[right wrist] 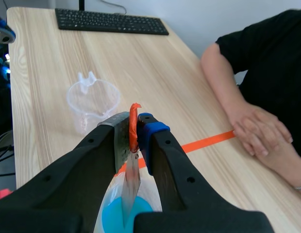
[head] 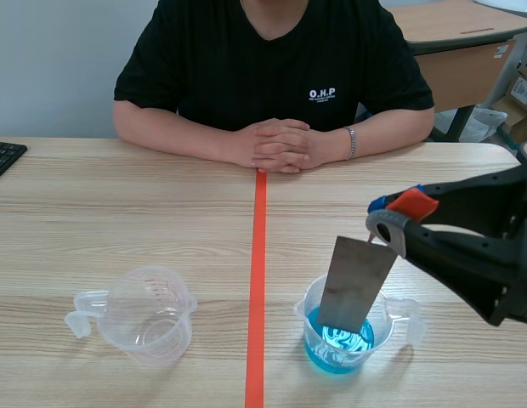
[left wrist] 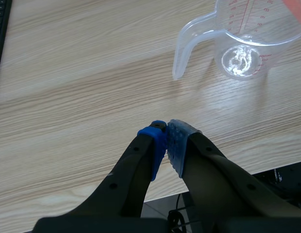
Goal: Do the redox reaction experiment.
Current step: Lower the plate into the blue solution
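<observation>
my right pincer (head: 393,223) grasps the metal plate (head: 355,285) by its top, lower end above the blue-liquid cup (head: 308,310) at near right, while my left pincer (left wrist: 166,132) sits clenched on nothing near the empty cup (head: 153,319).

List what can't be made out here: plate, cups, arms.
- Scene view: lower edge of the metal plate seen above the blue liquid in the cup; height unclear.
- Right wrist view: the right gripper hides most of that cup; plate edge-on only.
- Left wrist view: empty cup cut off by the frame edge; markings too small to read.
- Scene view: left gripper out of frame.
</observation>
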